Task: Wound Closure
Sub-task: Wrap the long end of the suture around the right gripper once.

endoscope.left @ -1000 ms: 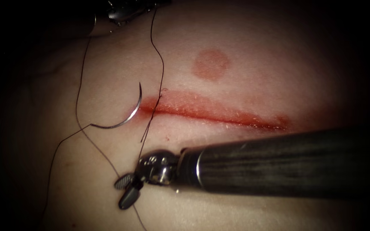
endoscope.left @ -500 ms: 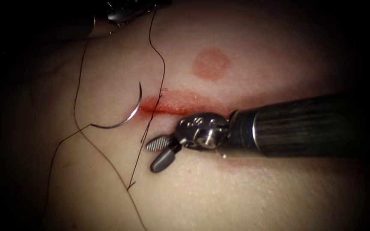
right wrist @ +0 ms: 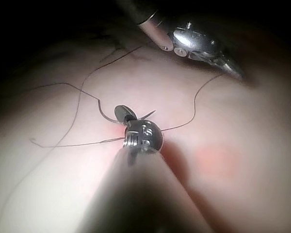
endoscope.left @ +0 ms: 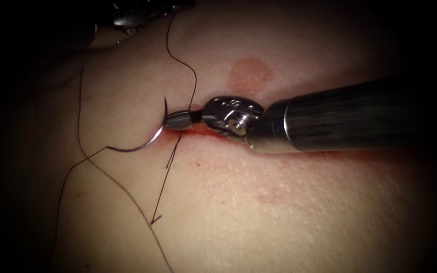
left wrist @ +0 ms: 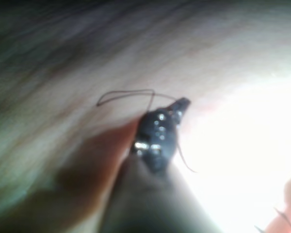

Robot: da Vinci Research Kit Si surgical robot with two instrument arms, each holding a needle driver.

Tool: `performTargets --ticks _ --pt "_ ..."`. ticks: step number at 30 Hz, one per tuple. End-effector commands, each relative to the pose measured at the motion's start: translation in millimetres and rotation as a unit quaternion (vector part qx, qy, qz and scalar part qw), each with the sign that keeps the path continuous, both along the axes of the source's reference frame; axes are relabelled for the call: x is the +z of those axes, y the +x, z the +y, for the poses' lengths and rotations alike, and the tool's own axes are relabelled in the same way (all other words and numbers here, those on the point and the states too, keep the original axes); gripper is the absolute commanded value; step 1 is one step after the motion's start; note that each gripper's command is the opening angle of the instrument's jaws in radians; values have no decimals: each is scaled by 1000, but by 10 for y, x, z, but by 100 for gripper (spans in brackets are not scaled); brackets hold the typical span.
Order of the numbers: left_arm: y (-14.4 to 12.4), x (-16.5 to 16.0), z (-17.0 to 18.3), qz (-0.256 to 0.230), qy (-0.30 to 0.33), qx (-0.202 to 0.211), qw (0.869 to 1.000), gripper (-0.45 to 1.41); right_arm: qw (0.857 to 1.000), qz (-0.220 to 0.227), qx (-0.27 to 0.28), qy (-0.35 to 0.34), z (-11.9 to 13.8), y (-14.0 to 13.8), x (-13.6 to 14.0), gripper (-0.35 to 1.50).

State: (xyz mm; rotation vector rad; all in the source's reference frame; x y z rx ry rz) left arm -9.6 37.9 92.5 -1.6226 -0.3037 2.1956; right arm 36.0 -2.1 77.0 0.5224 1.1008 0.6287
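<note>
right tool [endoscope.left: 174, 121] at needle [endoscope.left: 150, 140]

the right claw [endoscope.left: 174, 121] has swung up from below the cut, across its left end, and now sits at the needle [endoscope.left: 154, 137], its jaws drawn together from spread wide. the left claw [endoscope.left: 127, 15] has shifted slightly leftward, the thread [endoscope.left: 185, 68] with it.

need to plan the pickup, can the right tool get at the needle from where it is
Probably yes: the right tool is already at the needle by the cut's left end, nothing lying between; whether its jaws hold the needle is unclear.
</note>
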Motion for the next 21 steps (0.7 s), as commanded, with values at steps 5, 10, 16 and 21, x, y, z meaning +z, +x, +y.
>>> performTargets --ticks 5,10,16,21 --pt "1 -14 -8 -4 9 -1 1000 -35 1000 3 14 -10 10 15 17 -35" --pt "8 -44 -24 -23 18 -13 999 -35 999 -16 41 -22 20 16 29 -35" --pt "15 -74 -37 -45 25 -30 998 -35 997 -26 72 -26 25 15 42 -35" --pt "20 -93 -46 -64 29 -36 997 -35 996 -24 83 -28 29 18 46 -35"
